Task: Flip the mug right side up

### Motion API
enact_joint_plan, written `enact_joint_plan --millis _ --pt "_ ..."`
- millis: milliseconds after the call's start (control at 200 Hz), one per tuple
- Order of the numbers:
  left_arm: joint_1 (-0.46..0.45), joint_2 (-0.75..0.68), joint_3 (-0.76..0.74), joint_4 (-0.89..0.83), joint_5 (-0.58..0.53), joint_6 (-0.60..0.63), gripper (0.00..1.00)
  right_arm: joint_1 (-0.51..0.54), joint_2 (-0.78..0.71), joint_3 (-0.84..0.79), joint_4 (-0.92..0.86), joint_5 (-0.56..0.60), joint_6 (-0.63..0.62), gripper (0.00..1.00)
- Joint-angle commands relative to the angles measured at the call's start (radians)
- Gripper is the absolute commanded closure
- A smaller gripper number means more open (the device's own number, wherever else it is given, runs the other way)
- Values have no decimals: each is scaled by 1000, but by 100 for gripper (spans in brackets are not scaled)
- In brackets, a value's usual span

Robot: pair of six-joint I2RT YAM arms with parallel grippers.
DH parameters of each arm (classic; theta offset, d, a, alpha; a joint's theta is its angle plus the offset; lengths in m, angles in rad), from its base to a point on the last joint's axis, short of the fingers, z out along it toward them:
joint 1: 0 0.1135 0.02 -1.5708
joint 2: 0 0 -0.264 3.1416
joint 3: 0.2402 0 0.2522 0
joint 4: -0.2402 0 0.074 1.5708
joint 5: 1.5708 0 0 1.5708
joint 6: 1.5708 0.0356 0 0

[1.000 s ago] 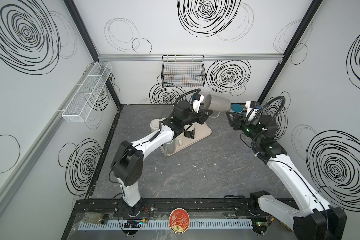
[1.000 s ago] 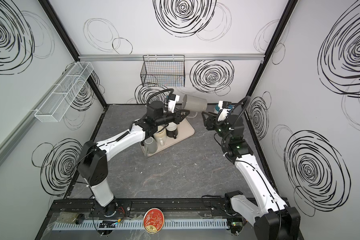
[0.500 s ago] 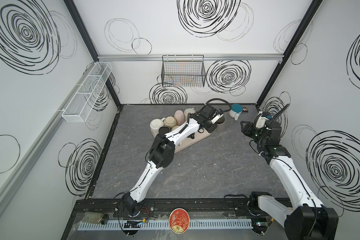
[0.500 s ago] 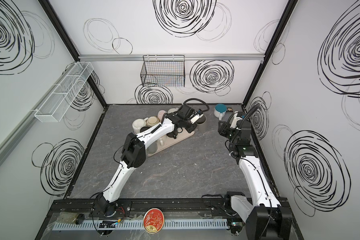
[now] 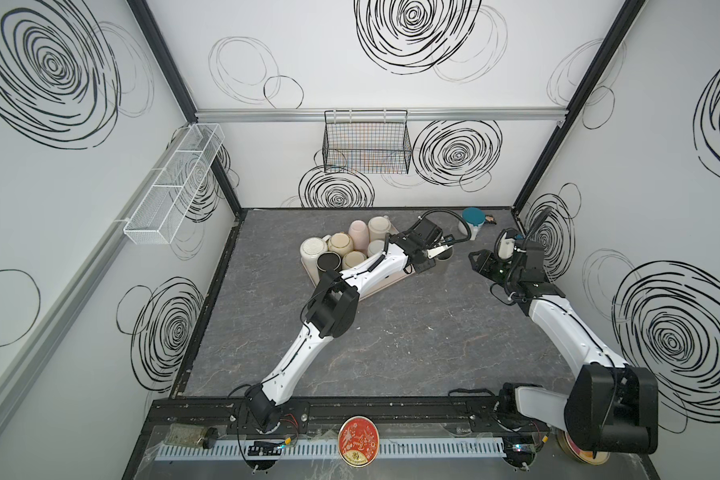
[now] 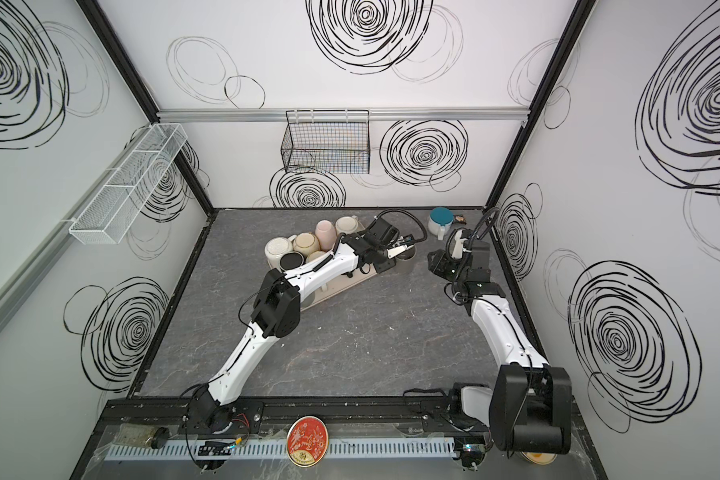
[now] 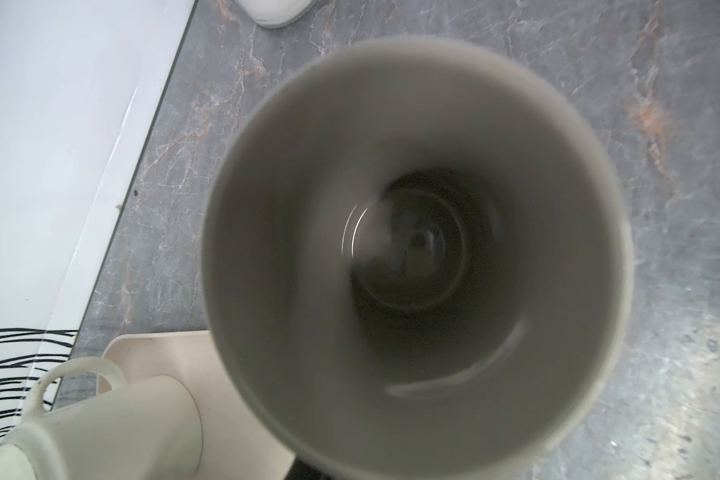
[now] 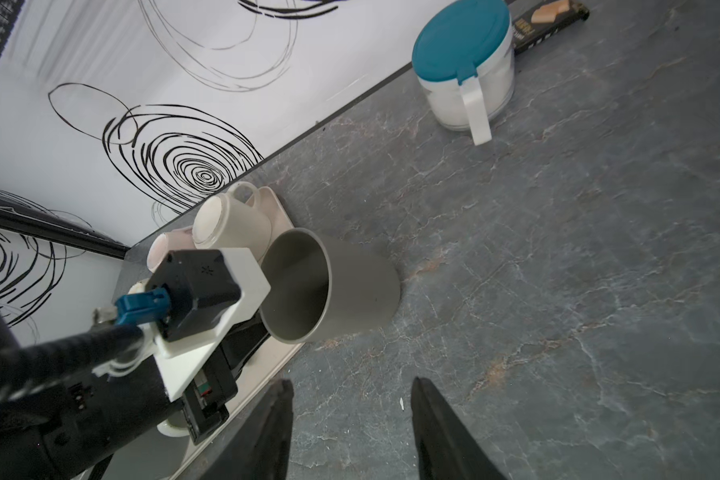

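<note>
Well, in both top views the plain grey cylindrical mug (image 5: 447, 267) stands mouth-up on the dark marbled tabletop (image 5: 391, 340), just off the right-hand corner of the flat beige tray (image 5: 385, 284). The left gripper (image 5: 433, 262) sits tight against the mug's tray-facing side, jaws drawn nearly together on it. A huddle of pale mugs (image 5: 350, 245) crowds the tray behind that arm. The right gripper (image 5: 481, 262) faces the grey mug (image 6: 406, 259) from the other side, with bare table between them.

The left wrist view looks straight down into the grey mug (image 7: 416, 257), rather blurred. A cream handled mug (image 7: 113, 424) stands upside down on the tray, close by its rim.

In the right wrist view the right gripper (image 8: 350, 415) is spread, with nothing between its black fingers (image 8: 275, 419). The left arm's wrist camera (image 8: 200, 291) overhangs the grey mug (image 8: 358, 286). A teal-lidded clear jar (image 8: 462, 62) and a dark wrapped bar (image 8: 549, 20) lie farther off, near the wall.
</note>
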Motion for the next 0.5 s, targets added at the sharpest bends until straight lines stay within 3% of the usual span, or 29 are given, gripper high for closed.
enact_joint_plan --millis 0,275,495 --pt "2 13 53 113 -53 55 93 -3 52 8 8 -48 -11 49" --pt "1 26 55 170 -80 85 63 -5 184 83 -46 -78 -22 49" --pt "8 31 52 199 -92 90 53 -4 271 108 -17 -90 -20 50"
